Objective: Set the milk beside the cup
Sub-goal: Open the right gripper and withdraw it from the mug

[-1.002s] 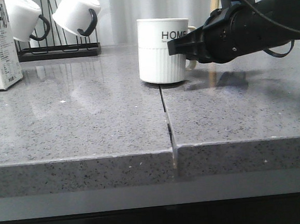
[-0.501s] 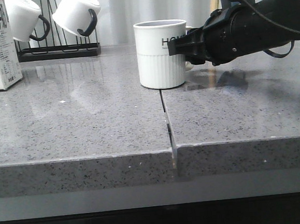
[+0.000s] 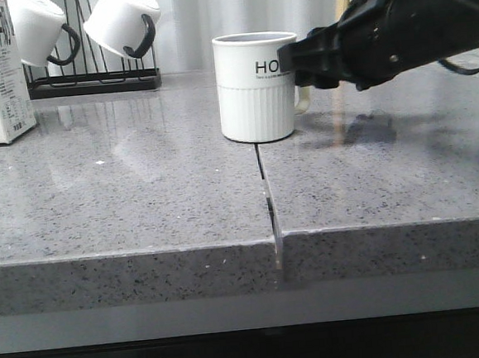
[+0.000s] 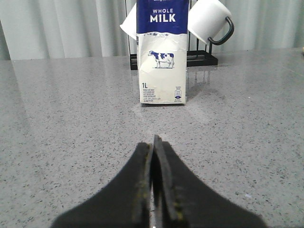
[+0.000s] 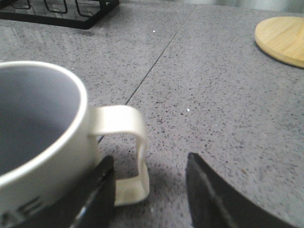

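Surface (image 3: 141,195): milk (image 4: 161,52) upright at far left, well apart from cup (image 3: 255,86) at centre. Left claw (image 4: 154,190) closed, empty, carton dead ahead; left arm nearer. Right claw (image 5: 149,190) open, straddling cup handle, gripping nothing.

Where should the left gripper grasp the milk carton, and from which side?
Grip the milk across its flat side walls around mid-height, coming straight in from the front. It stands upright, facing the left gripper, which is shut and must open first. The mug rack behind rules out a rear approach.
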Controlling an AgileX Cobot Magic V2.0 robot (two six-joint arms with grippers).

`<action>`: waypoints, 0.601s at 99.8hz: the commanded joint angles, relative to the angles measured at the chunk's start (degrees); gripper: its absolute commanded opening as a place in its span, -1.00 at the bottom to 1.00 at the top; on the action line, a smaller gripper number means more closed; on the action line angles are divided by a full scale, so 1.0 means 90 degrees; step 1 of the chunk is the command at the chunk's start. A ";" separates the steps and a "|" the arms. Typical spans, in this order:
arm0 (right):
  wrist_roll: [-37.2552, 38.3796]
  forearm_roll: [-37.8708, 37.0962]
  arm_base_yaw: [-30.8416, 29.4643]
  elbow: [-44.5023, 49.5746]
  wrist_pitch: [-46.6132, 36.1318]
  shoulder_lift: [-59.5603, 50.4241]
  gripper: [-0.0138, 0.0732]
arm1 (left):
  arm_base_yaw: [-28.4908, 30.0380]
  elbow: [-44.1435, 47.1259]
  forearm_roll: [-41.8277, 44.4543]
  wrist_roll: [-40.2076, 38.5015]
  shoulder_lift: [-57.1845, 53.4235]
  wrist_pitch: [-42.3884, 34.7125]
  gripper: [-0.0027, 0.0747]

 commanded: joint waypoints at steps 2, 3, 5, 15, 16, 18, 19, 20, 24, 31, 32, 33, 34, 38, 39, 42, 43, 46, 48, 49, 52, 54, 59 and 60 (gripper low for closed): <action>-0.0001 -0.0017 -0.0008 0.0224 -0.0416 -0.0692 -0.01 | -0.0001 0.0251 -0.0054 -0.0038 -0.0213 -0.0531 -0.99; -0.0001 -0.0017 -0.0008 0.0327 -0.0416 -0.0762 -0.05 | -0.0001 0.0251 -0.0054 -0.0038 -0.0213 -0.0531 -0.99; -0.0001 -0.0017 -0.0008 0.0397 -0.0416 -0.0871 -0.11 | -0.0001 0.0251 -0.0054 -0.0038 -0.0213 -0.0531 -0.99; -0.0001 -0.0017 -0.0008 0.0959 -0.0390 -0.1466 -0.45 | -0.0001 0.0251 -0.0054 -0.0038 -0.0213 -0.0531 -0.98; -0.0001 -0.0017 -0.0008 0.0959 -0.0382 -0.1466 -0.48 | -0.0001 0.0251 -0.0054 -0.0038 -0.0213 -0.0531 -0.99; -0.0001 -0.0017 -0.0008 0.1103 -0.0363 -0.1626 -0.58 | -0.0001 0.0251 -0.0054 -0.0038 -0.0213 -0.0531 -0.99; -0.0001 -0.0017 -0.0008 0.1137 -0.0362 -0.1667 -0.58 | -0.0001 0.0251 -0.0054 -0.0038 -0.0213 -0.0531 -0.99; -0.0001 -0.0017 -0.0008 0.1170 -0.0348 -0.1708 -0.63 | -0.0001 0.0251 -0.0054 -0.0038 -0.0213 -0.0531 -0.99; -0.0001 -0.0017 -0.0008 0.1367 -0.0276 -0.1952 -0.74 | -0.0001 0.0251 -0.0054 -0.0038 -0.0213 -0.0531 -0.98; -0.0001 -0.0017 -0.0008 0.1664 -0.0113 -0.2372 -0.83 | -0.0001 0.0251 -0.0054 -0.0038 -0.0213 -0.0531 -0.99; -0.0001 -0.0017 -0.0008 0.1691 -0.0097 -0.2416 -0.83 | -0.0001 0.0251 -0.0054 -0.0038 -0.0213 -0.0531 -0.99; -0.0001 -0.0017 -0.0008 0.1744 -0.0062 -0.2503 -0.83 | -0.0001 0.0251 -0.0054 -0.0038 -0.0213 -0.0531 -0.99; -0.0001 -0.0017 -0.0008 0.1793 -0.0027 -0.2591 -0.83 | -0.0001 0.0251 -0.0054 -0.0038 -0.0213 -0.0531 -0.99; -0.0001 -0.0017 -0.0008 0.1928 0.0100 -0.2816 -0.84 | -0.0001 0.0251 -0.0054 -0.0038 -0.0213 -0.0531 -0.99; -0.0001 -0.0017 -0.0008 0.1951 0.0127 -0.2909 -0.84 | -0.0001 0.0251 -0.0054 -0.0038 -0.0213 -0.0531 -0.99; -0.0001 -0.0017 -0.0008 0.2032 0.0210 -0.3094 -0.84 | -0.0001 0.0251 -0.0054 -0.0038 -0.0213 -0.0531 -0.99; -0.0001 -0.0017 -0.0008 0.2051 0.0234 -0.3138 -0.84 | -0.0001 0.0251 -0.0054 -0.0038 -0.0213 -0.0531 -0.99; -0.0001 -0.0017 -0.0008 0.2126 0.0336 -0.3323 -0.84 | -0.0001 0.0251 -0.0054 -0.0038 -0.0213 -0.0531 -0.99; -0.0001 -0.0017 -0.0008 0.2188 0.0467 -0.3516 -0.84 | -0.0001 0.0251 -0.0054 -0.0038 -0.0213 -0.0531 -0.99; -0.0001 -0.0017 -0.0008 0.2204 0.0500 -0.3563 -0.84 | -0.0001 0.0251 -0.0054 -0.0038 -0.0213 -0.0531 -0.99; -0.0001 -0.0017 -0.0008 0.2275 0.0647 -0.3753 -0.84 | -0.0001 0.0251 -0.0054 -0.0038 -0.0213 -0.0531 -0.99; -0.0001 -0.0017 -0.0008 0.2300 0.0740 -0.3899 -0.84 | -0.0001 0.0251 -0.0054 -0.0038 -0.0213 -0.0531 -0.99; -0.0001 -0.0017 -0.0008 0.2405 0.0964 -0.4247 -0.84 | -0.0001 0.0251 -0.0054 -0.0038 -0.0213 -0.0531 -0.99; -0.0001 -0.0017 -0.0008 0.2420 0.0994 -0.4346 -0.84 | -0.0001 0.0251 -0.0054 -0.0038 -0.0213 -0.0531 -0.99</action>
